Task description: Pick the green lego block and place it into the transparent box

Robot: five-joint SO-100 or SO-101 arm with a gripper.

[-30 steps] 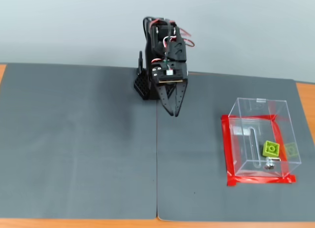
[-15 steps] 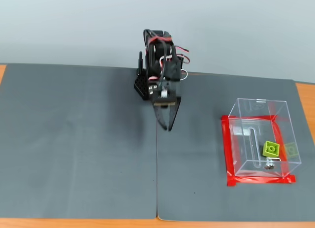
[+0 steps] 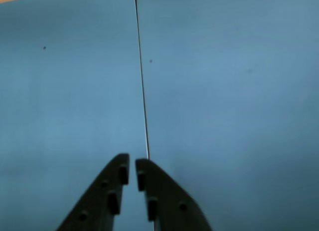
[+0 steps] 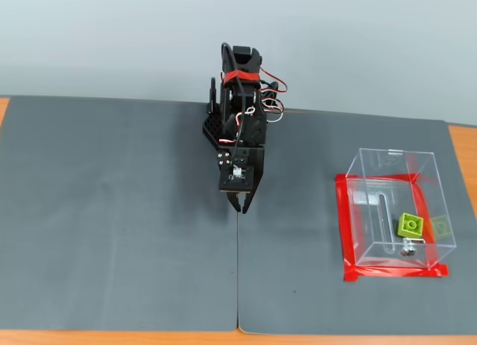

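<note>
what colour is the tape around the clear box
Red; the tape framing the clear box shows best in the fixed view.

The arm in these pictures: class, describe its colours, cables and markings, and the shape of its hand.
The arm is black plastic, with a red band near its top and red, white and black wires looping out at its side. The hand has two black, tapering fingers with small raised bumps on them.

Two dark grey mats lie edge to edge on an orange-brown table, their seam running straight down the middle in both views. A square of red tape is stuck on the right-hand mat. A plain pale grey wall stands behind.
</note>
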